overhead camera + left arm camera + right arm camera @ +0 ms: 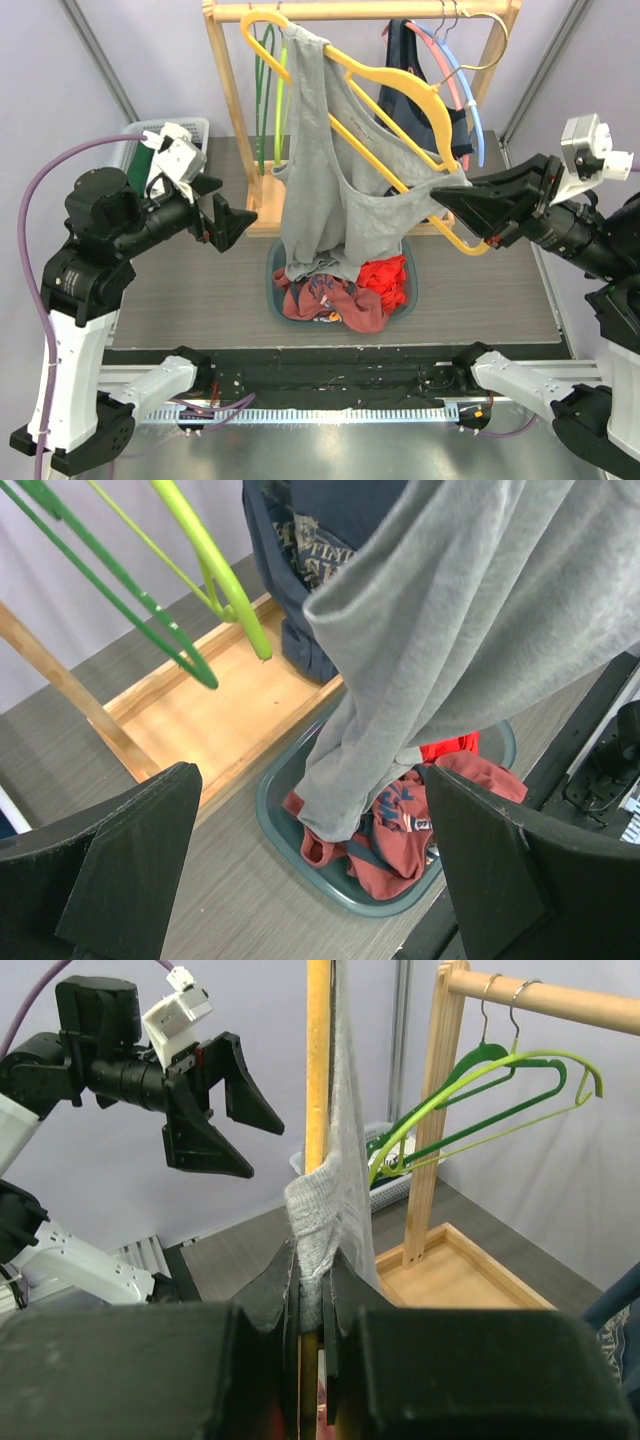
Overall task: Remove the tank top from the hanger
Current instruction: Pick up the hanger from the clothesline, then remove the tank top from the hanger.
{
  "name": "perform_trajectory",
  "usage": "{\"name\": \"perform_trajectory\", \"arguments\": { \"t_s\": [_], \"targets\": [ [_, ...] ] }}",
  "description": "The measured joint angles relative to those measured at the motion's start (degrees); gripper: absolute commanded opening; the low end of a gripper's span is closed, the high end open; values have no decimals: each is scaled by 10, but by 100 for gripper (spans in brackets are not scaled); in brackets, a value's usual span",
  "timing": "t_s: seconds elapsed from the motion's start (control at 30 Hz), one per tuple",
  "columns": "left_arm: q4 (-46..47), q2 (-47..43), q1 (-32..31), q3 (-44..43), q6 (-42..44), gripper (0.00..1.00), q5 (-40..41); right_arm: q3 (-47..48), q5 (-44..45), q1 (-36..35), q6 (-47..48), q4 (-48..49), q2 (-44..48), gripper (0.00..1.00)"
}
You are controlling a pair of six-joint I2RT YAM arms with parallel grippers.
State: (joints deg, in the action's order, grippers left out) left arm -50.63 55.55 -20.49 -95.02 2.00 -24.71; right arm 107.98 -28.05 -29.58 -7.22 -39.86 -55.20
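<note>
The right hand [447,203] is clamping a strap of the grey tank top [320,180] against the low end of the yellow hanger [395,82], which is slanting from 11 down to 5 o'clock, while the wide-open left hand [238,222] is hovering with the hanging cloth at its 3 o'clock.
</note>
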Motion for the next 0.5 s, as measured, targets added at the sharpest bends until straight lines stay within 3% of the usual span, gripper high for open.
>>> {"name": "perform_trajectory", "arguments": {
  "t_s": [0.27,0.5],
  "targets": [
    [-28,-4,0,-57,37,100,-87,-27,2,0,33,-57,21,1],
    [-25,-54,0,-87,62,100,-186,-65,-63,0,71,-120,-20,1]
  ]
}}
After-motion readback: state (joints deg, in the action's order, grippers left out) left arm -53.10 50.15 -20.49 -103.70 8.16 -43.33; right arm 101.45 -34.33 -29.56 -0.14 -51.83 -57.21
